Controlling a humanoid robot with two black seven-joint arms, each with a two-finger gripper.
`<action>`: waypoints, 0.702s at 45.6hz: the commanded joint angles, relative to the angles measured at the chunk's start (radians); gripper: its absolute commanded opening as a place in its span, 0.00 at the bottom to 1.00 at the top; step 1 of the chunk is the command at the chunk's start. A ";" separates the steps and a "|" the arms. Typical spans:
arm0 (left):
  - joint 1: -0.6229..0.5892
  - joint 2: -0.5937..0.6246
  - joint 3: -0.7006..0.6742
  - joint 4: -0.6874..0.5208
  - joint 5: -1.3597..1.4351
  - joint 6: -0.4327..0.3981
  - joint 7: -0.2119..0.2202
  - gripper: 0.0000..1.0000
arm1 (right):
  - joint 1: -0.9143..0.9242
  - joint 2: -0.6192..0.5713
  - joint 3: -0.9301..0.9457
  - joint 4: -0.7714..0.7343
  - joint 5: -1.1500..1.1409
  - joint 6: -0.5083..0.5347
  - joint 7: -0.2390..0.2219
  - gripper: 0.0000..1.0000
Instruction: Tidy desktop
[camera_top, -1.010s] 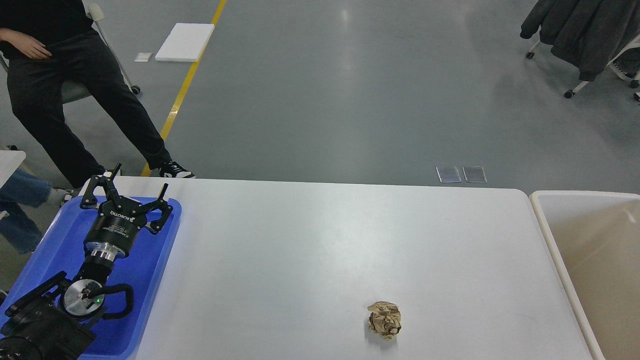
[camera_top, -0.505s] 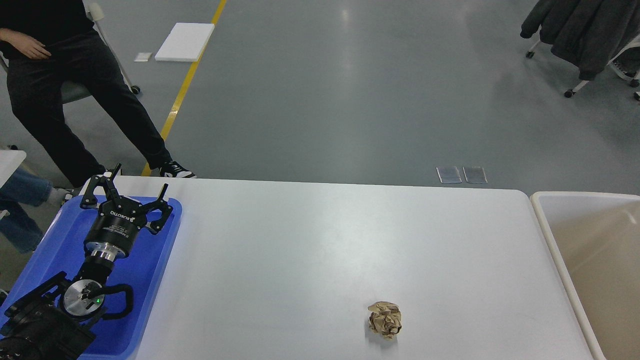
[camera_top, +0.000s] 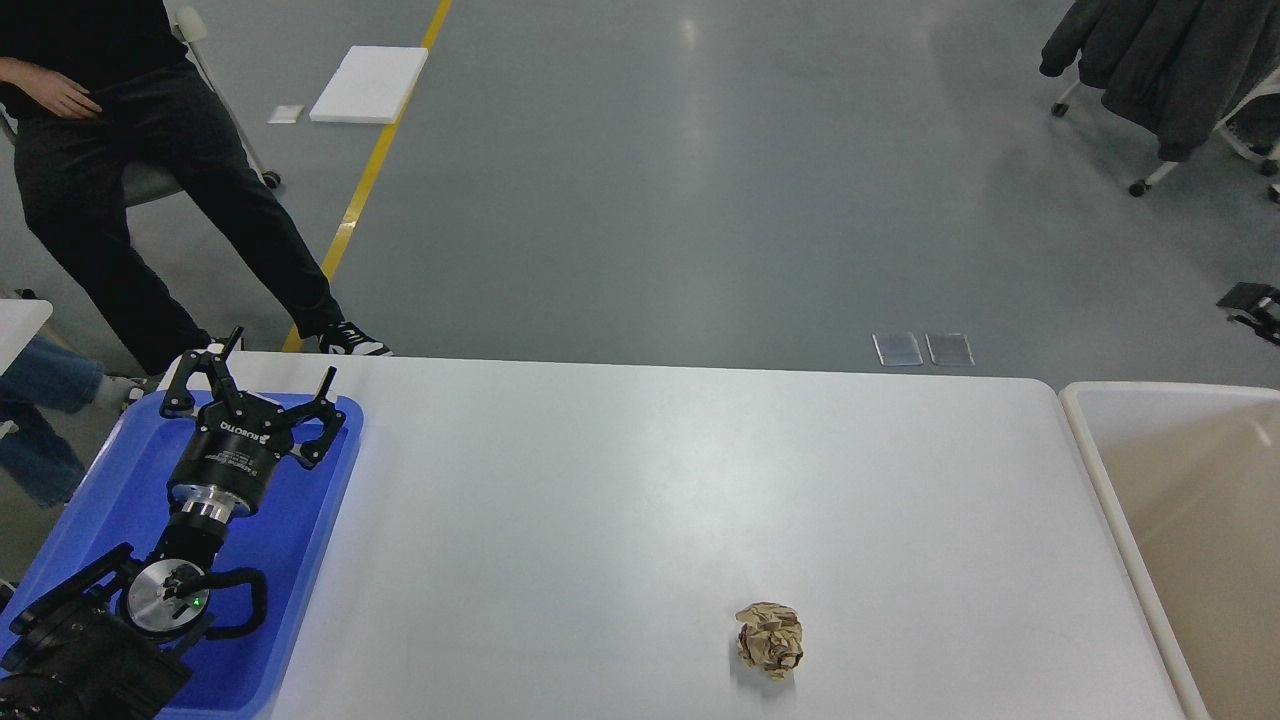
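Head view, looking forward and down. The surface (camera_top: 640, 480), a large white tabletop with rounded corners, fills the lower half of the view. A blue tray (camera_top: 110, 490) rests at its left end; a beige, cream-rimmed bin (camera_top: 1095, 470) stands just beside its right end. The left claw (camera_top: 274, 378) hangs over the far part of the tray, its two fingers spread wide apart with nothing between them. The left arm enters from the lower left corner, above the tray. The bare middle of the surface begins just right of the claw and stretches away from it toward the bin. A crumpled ball of brown paper (camera_top: 769, 640) lies on the surface near its front edge, right of centre, well apart from the claw and nearer to the bin. At the right edge of the view, above the bin, a small dark part (camera_top: 1252, 305) shows; whether it is the right claw cannot be told. A person in black (camera_top: 150, 200) sits beyond the far left corner.
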 joint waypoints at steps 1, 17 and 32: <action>0.000 0.000 0.000 0.000 0.000 0.000 0.000 0.99 | 0.204 0.008 -0.156 0.189 0.002 0.005 0.000 1.00; -0.001 0.000 0.000 0.000 0.000 0.000 0.001 0.99 | 0.393 0.100 -0.277 0.237 0.005 0.270 0.001 1.00; 0.000 0.000 0.000 0.000 0.000 0.000 0.000 0.99 | 0.612 0.309 -0.391 0.319 0.008 0.497 0.004 1.00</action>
